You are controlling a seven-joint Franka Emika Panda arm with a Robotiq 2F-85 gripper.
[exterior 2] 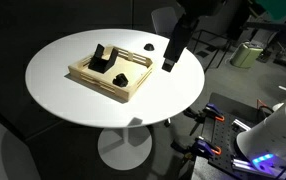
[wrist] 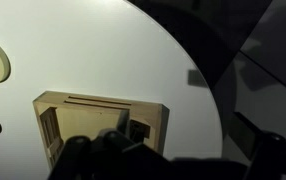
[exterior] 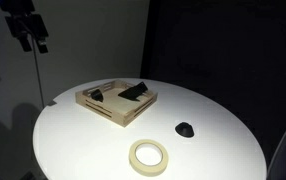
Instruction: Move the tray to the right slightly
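The shallow square light-wood tray [exterior: 109, 112] sits flat on the round white table [exterior: 78, 140], toward the far side in an exterior view. Some dark things [exterior: 133, 92] lie inside it. A cream ring of tape [exterior: 149, 156] and a small black lump [exterior: 185, 129] lie on the table too, well apart from the tray.

The black pincer [exterior 2: 169, 62] hangs up in the air and touches nothing. It is dark and blurry in every view, but it is wide open.

The job has not started, I think: the pincer must first come down to the tray.

To do this well, I would take the tray by one wall of its low rim, with one finger inside and one outside. Pick a bare bit of rim, away from the dark things, so nothing gets bumped. Come straight down and stop before the table (a hard bump could make the tray jump). Squeeze the wall gently.

Then slide the tray, or lift it only a tiny bit, and keep it flat so the things inside stay put. Go slowly and only a little way, because the task says slightly. The tape ring and the lump look far enough off, but watch them.
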